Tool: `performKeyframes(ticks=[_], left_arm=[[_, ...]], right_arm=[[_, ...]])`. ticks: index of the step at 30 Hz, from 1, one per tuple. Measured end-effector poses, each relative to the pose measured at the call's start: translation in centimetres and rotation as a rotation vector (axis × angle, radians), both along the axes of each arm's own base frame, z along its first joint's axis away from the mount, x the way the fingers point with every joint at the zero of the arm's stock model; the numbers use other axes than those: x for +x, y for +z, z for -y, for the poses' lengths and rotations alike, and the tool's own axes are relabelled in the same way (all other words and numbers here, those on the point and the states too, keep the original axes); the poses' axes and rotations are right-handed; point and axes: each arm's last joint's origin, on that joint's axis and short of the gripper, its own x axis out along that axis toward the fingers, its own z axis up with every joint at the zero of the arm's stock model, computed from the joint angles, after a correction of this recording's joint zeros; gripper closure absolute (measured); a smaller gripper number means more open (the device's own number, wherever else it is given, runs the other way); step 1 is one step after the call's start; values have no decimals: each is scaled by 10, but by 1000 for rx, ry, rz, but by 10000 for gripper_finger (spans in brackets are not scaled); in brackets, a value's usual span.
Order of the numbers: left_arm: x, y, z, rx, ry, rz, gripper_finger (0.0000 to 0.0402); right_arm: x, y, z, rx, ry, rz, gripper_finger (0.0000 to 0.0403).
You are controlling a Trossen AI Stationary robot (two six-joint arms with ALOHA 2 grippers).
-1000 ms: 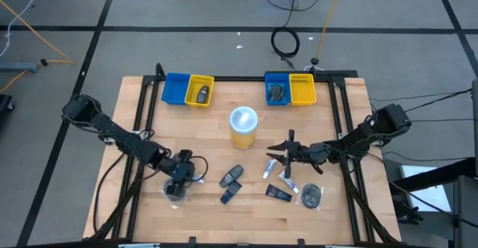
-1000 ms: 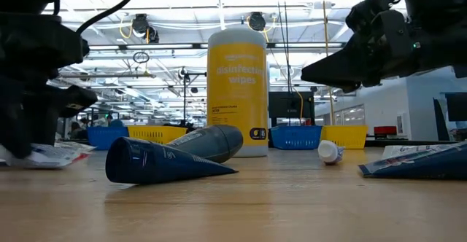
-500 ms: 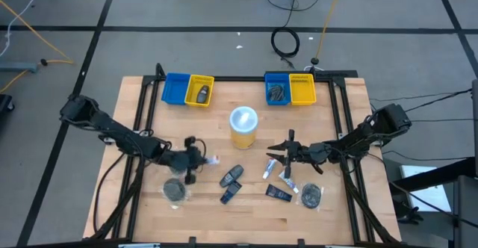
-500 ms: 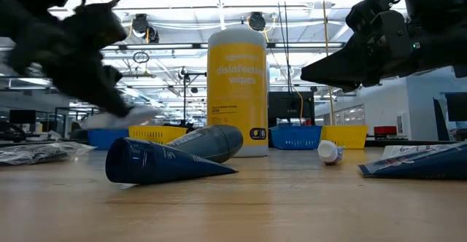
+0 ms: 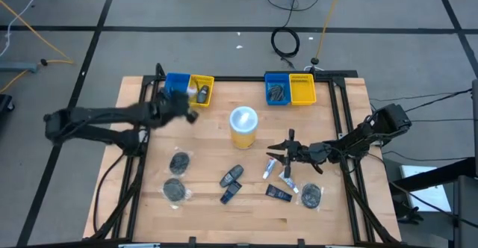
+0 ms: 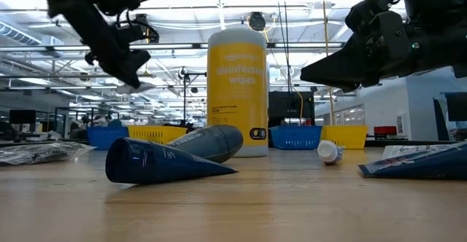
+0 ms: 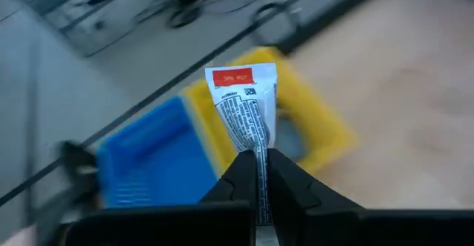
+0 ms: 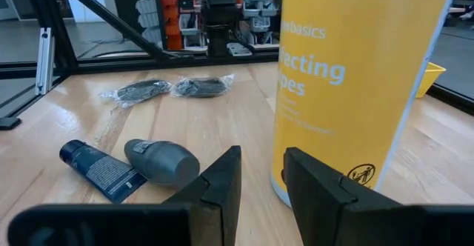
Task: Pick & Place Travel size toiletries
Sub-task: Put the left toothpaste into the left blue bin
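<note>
Left hand (image 7: 257, 173), clamped on a white tube (image 7: 246, 112), hovered above the far-left bins (image 5: 187, 90); right hand (image 5: 278, 157) waited part-open; several toiletries (image 5: 231, 182) remained on the tabletop (image 5: 202, 136).

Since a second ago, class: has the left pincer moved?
Yes. The left pincer, gripping a small white packet, went from the left-middle of the table to the left bins.

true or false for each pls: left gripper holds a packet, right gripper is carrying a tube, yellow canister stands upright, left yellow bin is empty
1. The left gripper is shut on a white packet with a red label. True.
2. The right gripper carries a tube. False: its fingers are open with nothing between them.
3. The yellow wipes canister with a white lid stands upright. True.
4. The left yellow plastic bin is empty. False: a small dark bottle lies in it.
</note>
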Motion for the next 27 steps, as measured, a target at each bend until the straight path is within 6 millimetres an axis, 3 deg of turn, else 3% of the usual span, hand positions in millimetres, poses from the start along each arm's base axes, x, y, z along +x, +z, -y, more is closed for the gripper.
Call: performKeyframes(ticks=[6,13,19,27], left_arm=[[-28,-12,-65,-158,191,-4,389],[-43,-46,-118,-303,279,74,392],[-44,-69,-138,-378,270,118,395],[-42,-76,-145,-416,204,169,339]], right_arm=[[0,0,0,0,0,0,307],[0,0,0,3,0,0,307],[0,0,0,7,0,0,307],[0,0,0,7,-1,-1,307]])
